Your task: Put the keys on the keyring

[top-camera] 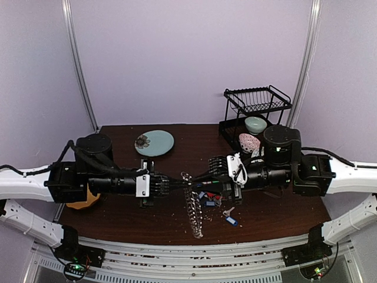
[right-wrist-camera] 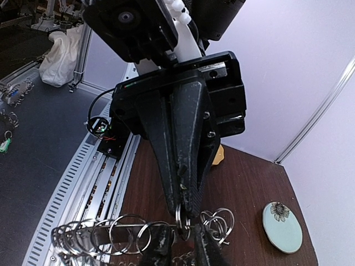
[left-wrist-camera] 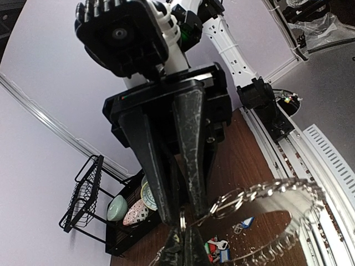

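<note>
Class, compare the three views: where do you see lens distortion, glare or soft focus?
Top external: even, soft light; wall pole bows from the wide lens. Left wrist: tilted, keyring glints and blurs near the lens. Right wrist: tilted too; plate slightly soft.

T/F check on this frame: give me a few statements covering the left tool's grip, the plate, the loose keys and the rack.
1. The left tool is shut on the keyring. True.
2. The pale blue plate sits in the wire rack. False: it lies on the table, at the far side, left of the rack.
3. Keys with coloured tags lie loose on the table. True.
4. The rack is empty. False: bowls sit on its lower shelf.
</note>
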